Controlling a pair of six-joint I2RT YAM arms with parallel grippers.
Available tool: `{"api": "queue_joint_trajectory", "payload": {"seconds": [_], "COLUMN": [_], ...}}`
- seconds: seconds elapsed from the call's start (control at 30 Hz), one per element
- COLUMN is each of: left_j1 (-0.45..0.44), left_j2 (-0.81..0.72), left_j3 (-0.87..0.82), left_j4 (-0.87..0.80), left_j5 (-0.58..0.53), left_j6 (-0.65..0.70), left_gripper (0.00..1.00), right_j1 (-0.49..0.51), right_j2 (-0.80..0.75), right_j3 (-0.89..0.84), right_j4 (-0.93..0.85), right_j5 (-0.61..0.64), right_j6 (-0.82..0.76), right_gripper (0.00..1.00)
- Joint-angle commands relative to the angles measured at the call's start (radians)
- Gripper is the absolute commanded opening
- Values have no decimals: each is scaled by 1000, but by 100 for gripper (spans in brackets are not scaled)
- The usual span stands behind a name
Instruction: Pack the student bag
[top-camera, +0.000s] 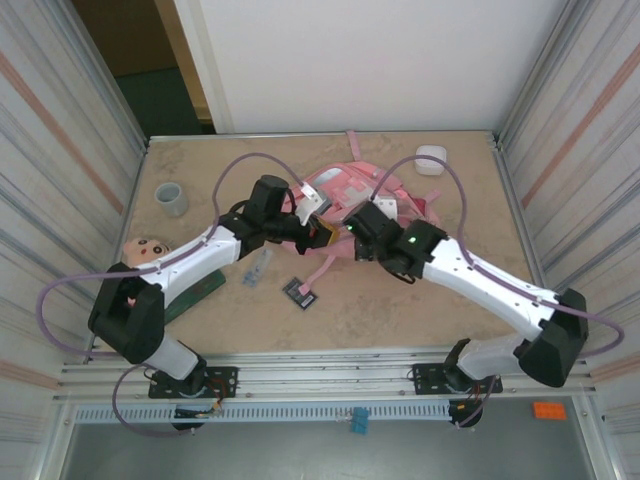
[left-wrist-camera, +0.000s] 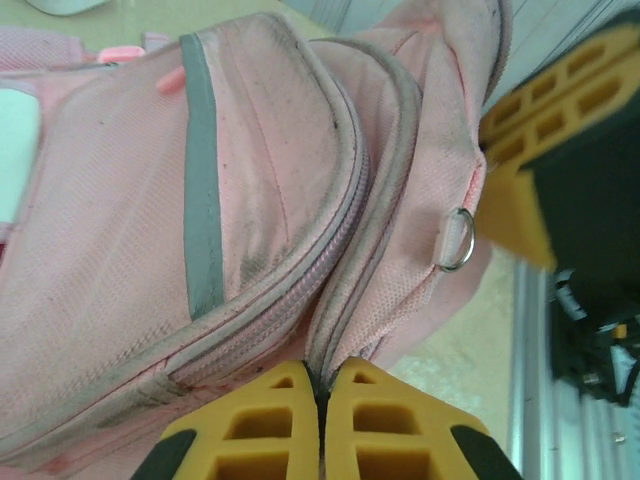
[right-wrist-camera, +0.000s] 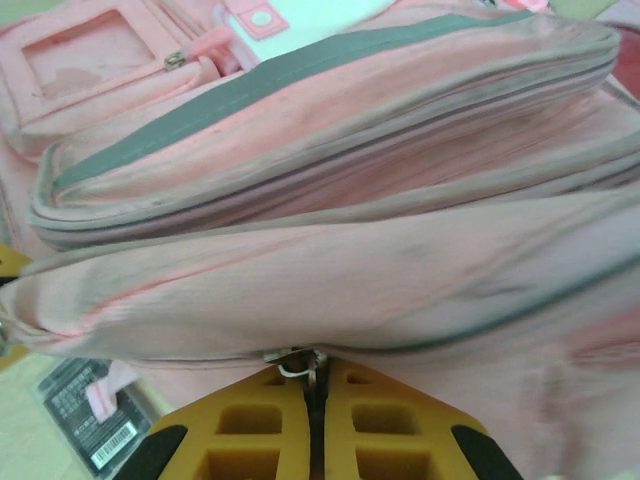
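Beige table (top-camera: 420, 300), walled cell. Student bag (top-camera: 345, 190) directly ahead of both tools, against fingertips. Left tool (left-wrist-camera: 320, 425) clamped on bag seam; right tool (right-wrist-camera: 312, 405) pinching zipper pull (right-wrist-camera: 295, 360). Step, likely: unzipping compartment. Next: right drags pull along track, left braces fabric.

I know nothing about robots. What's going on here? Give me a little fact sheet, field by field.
Main object: pink student bag, lying toward the far side of the table
Left arm: left gripper shut, pinching the bag at a zipper seam
Right arm: right gripper shut on a zipper pull
Loose items: grey cup far left; white object far right; dark labelled card in front of the bag
Packing: these items lie outside the bag
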Motion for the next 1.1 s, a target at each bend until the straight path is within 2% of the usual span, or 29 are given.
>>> {"api": "queue_joint_trajectory", "payload": {"seconds": [0.0, 0.2, 0.33, 0.37, 0.4, 0.47, 0.5, 0.57, 0.7, 0.8, 0.87, 0.9, 1.0, 1.07], "left_j1": [41, 50, 50, 49, 49, 43, 33, -19, -122, -151, -155, -156, -154, -153], "left_j2": [-65, -94, -112, -119, -128, -156, -168, -187, -170, -127, -90, -72, -51, -58], "left_j3": [-9, -38, -68, -73, -76, -85, -91, -102, -84, -55, -44, -36, -41, -56], "left_j4": [-111, -145, -134, -134, -136, -147, -144, -126, -121, -96, -80, -78, -80, -107], "left_j5": [-170, -268, -276, -271, -246, -106, -66, -57, -126, -156, -178, -194, -215, -225], "left_j6": [149, 309, 391, 401, 412, 468, 488, 516, 564, 553, 548, 547, 572, 611], "left_gripper": [0, 0, 0, 7, 22, 61, 70, 77, 81, 78, 71, 61, 20, 6], "right_j1": [-104, -234, -267, -267, -267, -267, -267, -267, -266, -266, -267, -266, -295, -361], "right_j2": [-108, -175, -167, -167, -170, -180, -183, -179, -144, -125, -117, -112, -96, -85], "right_j3": [-28, -59, -106, -116, -125, -143, -151, -153, -133, -122, -115, -109, -92, -90], "right_j4": [-80, -82, 2, 25, 55, 129, 156, 190, 144, 113, 98, 85, 15, -33], "right_j5": [-96, -339, -581, -631, -676, -781, -819, -883, -939, -983, -1022, -1038, -993, -981], "right_j6": [-148, -275, -319, -315, -312, -300, -294, -291, -323, -343, -358, -366, -377, -377], "right_gripper": [0, 0, 0, 0, 0, 0, 0, 0, 0, 0, 0, 0, 0, 0]}}
